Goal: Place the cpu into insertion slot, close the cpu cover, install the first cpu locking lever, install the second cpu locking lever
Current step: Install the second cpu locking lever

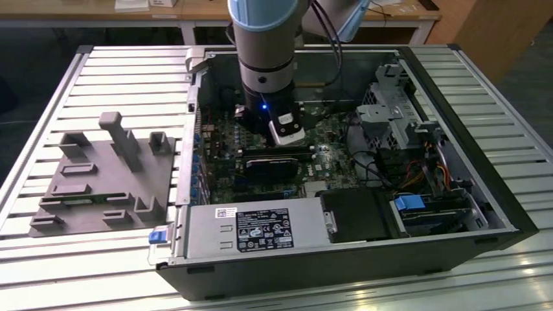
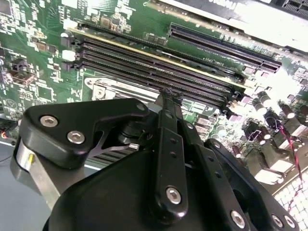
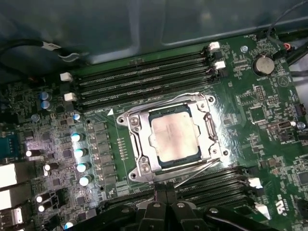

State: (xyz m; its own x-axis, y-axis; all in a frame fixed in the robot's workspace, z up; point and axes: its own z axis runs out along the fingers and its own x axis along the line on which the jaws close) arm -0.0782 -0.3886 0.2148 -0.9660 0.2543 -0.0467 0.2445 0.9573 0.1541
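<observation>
In the first wrist view the cpu [image 3: 173, 139] lies flat in the insertion slot [image 3: 159, 162], with only a dark rim of the slot showing around it. The silver cpu cover [image 3: 139, 144] is down, framing the chip. One thin wire lever [image 3: 192, 94] runs along the socket's far edge by the memory slots. A second lever [image 3: 195, 173] slants out from the near edge toward my fingertips. My gripper [image 3: 166, 199] hovers just beside the socket, fingers pressed together, and its tip [image 2: 168, 96] sits over the board. The arm [image 1: 263, 71] reaches down into the open computer case.
Long black memory slots [image 3: 144, 77] flank the socket on both sides. Upright capacitors [image 3: 79, 154] and a coin battery [image 3: 263, 62] stand nearby. In the exterior view a power supply [image 1: 250, 230] and drive cage [image 1: 397, 116] crowd the case. A grey fixture [image 1: 103, 175] lies at the exterior view's left.
</observation>
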